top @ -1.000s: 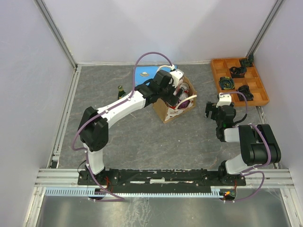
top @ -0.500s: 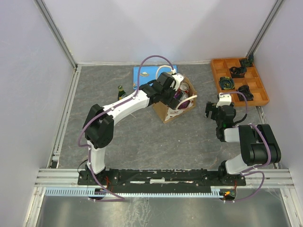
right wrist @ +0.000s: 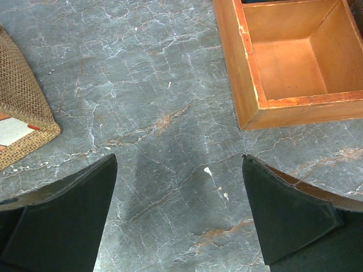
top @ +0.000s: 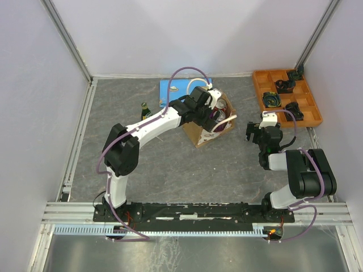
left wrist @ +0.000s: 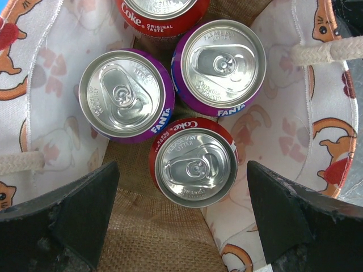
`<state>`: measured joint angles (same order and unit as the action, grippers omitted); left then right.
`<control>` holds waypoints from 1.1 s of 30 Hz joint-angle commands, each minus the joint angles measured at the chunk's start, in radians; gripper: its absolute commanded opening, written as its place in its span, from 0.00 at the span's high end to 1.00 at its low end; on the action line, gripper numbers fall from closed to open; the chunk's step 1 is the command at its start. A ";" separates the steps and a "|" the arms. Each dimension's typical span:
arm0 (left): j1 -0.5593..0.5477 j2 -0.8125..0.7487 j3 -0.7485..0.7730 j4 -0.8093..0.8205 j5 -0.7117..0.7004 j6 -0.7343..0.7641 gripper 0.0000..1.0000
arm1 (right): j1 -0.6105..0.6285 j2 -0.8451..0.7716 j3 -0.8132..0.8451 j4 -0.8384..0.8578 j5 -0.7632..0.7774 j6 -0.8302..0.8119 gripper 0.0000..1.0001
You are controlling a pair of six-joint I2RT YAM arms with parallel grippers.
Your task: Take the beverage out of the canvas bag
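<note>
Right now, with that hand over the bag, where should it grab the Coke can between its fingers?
Its upper side wall, from straight above. The Coke can stands upright in the canvas bag, with Fanta cans crowding one side; the free gaps beside it suit the open left hand.

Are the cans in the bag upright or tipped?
Upright: the left wrist view looks straight down on four cans, round lids facing up, inside the bag.

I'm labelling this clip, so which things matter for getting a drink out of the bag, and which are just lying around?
Job: canvas bag, Coke cans and Fanta cans inside it, open left gripper above them.
Lying about: blue book, small bottle, orange tray, right gripper.
</note>
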<state>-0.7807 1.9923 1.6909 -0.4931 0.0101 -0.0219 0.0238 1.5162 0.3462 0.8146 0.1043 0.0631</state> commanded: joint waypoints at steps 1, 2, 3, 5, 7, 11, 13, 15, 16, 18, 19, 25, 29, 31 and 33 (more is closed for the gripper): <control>-0.007 0.029 0.040 -0.021 0.037 -0.012 0.01 | -0.002 -0.003 0.023 0.041 -0.008 -0.005 0.01; -0.008 0.033 0.039 -0.021 0.036 -0.011 0.01 | -0.002 -0.004 0.023 0.041 -0.008 -0.005 0.01; -0.006 0.039 0.038 -0.022 0.035 -0.010 0.01 | -0.002 -0.004 0.023 0.041 -0.008 -0.005 0.01; -0.005 0.053 0.038 -0.025 0.033 -0.009 0.01 | -0.002 -0.004 0.024 0.041 -0.008 -0.005 0.01; -0.007 0.062 0.037 -0.026 0.026 -0.006 0.01 | -0.003 -0.004 0.023 0.041 -0.008 -0.006 0.01; -0.003 0.080 0.031 -0.026 -0.003 0.003 0.04 | -0.002 -0.003 0.023 0.041 -0.008 -0.005 0.01; 0.001 0.094 0.031 -0.026 -0.008 0.005 0.07 | -0.002 -0.004 0.023 0.041 -0.008 -0.006 0.01; 0.003 0.106 0.029 -0.025 -0.006 0.004 0.08 | -0.003 -0.004 0.023 0.041 -0.008 -0.005 0.01; 0.005 0.111 0.028 -0.026 -0.003 0.004 0.09 | -0.002 -0.003 0.023 0.041 -0.008 -0.005 0.01; 0.009 0.123 0.027 -0.026 0.004 0.004 0.12 | -0.002 -0.004 0.023 0.041 -0.008 -0.005 0.01; 0.011 0.130 0.027 -0.026 0.010 0.002 0.15 | -0.003 -0.003 0.023 0.042 -0.008 -0.005 0.01; 0.033 0.131 -0.002 -0.026 0.042 0.000 0.87 | -0.003 -0.004 0.024 0.041 -0.008 -0.005 0.01; 0.037 0.098 0.005 -0.037 0.046 0.024 0.97 | -0.002 -0.003 0.024 0.041 -0.008 -0.005 0.01; 0.039 0.074 0.020 -0.038 0.052 0.040 0.97 | -0.002 -0.003 0.024 0.041 -0.008 -0.005 0.01; 0.038 0.057 0.057 -0.046 0.057 0.058 0.97 | -0.002 -0.005 0.024 0.041 -0.008 -0.005 0.01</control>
<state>-0.7578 2.0712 1.7229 -0.4778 0.0803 -0.0212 0.0238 1.5162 0.3462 0.8146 0.1043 0.0631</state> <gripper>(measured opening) 0.678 0.991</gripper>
